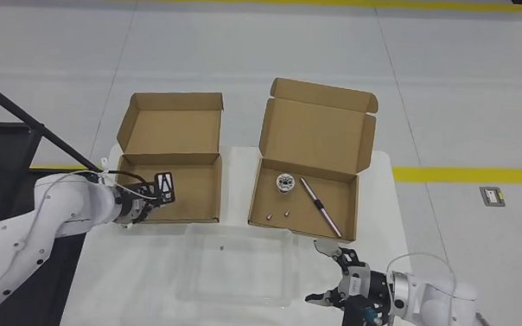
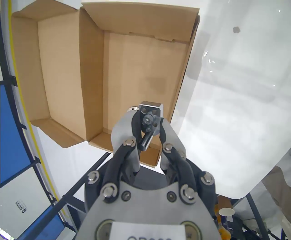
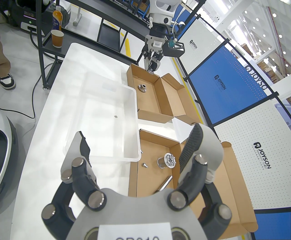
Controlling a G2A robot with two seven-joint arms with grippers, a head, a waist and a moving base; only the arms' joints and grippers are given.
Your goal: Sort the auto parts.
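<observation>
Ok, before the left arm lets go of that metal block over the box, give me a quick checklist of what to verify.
1. Grip: the left gripper is shut on the metal block: ok.
2. Position: the block hangs over the floor of the left box, inside its walls: ok.
3. Drop spot free: cannot tell; a flanged part lies in that box close to the gripper.
4. Other arm out of the way: the right gripper is open at the opposite side of the clear tray: ok.
5. Tray emptied: not ok, one small piece lies in it.
</observation>
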